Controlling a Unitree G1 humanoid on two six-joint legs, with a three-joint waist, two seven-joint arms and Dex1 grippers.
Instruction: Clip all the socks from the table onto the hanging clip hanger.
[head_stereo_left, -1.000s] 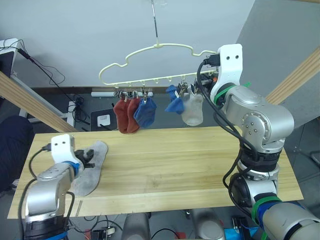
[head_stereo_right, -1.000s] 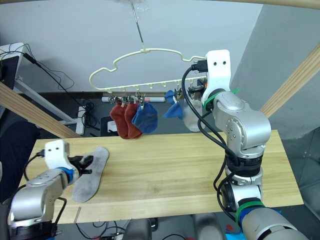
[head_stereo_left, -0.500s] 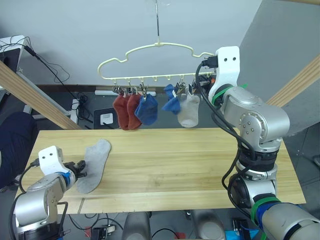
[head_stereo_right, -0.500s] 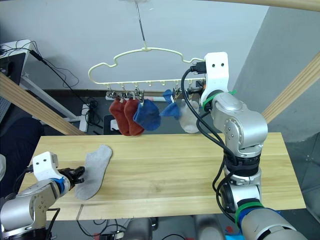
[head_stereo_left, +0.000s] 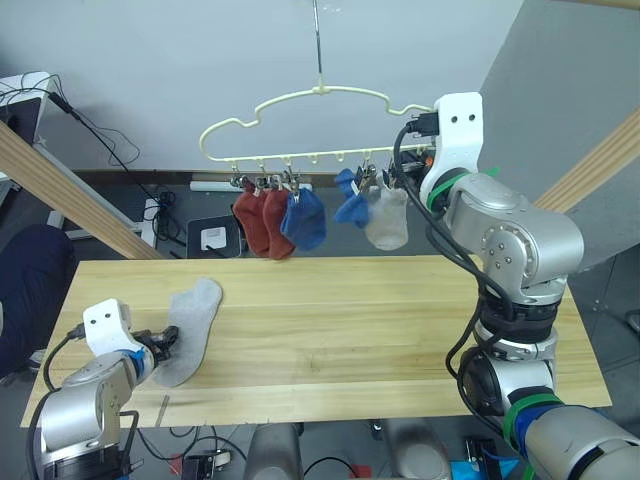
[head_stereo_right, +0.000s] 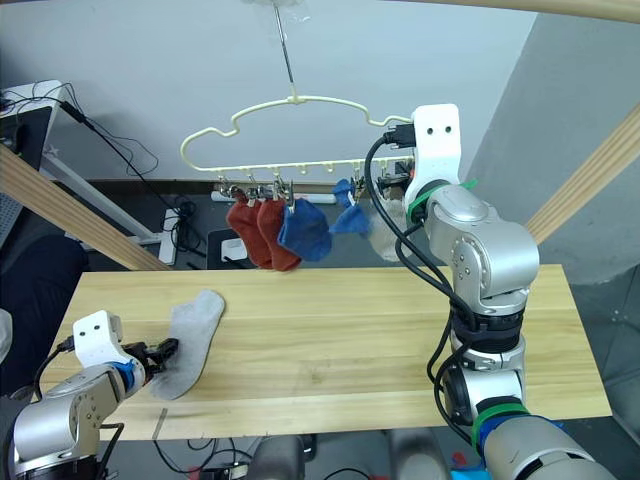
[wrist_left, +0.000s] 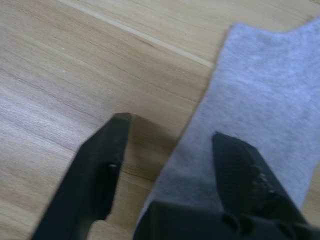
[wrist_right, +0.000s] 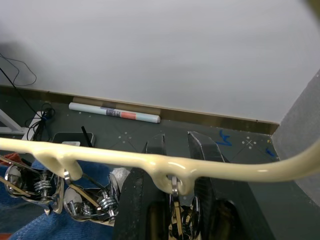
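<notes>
Left gripper (wrist_left: 170, 145) is down low at the near left corner of the counter (head_stereo_left: 380, 330), forearm lying almost flat along the wood, fingers spread apart. One finger sits over the heel end of the last grey sock (head_stereo_left: 190, 317), the other over bare wood right beside its edge, so it's straddling the sock's edge, not pinched on it. That sock lies flat on the counter, angled toward the back.

Right arm is the opposite: elbow bent, forearm reaching straight up, wrist at the right end of the clip hanger (head_stereo_left: 300, 125). Right gripper (wrist_right: 177, 145) has its fingers a little apart, one on each side of the yellow frame and a clip hanging from it, closed on that clip as far as I can see.

On the hanger: two rust red socks (head_stereo_left: 262, 222), a blue sock (head_stereo_left: 304, 219) next to them, then another blue one (head_stereo_left: 352, 208) and a grey one (head_stereo_left: 386, 218) near the right wrist.
</notes>
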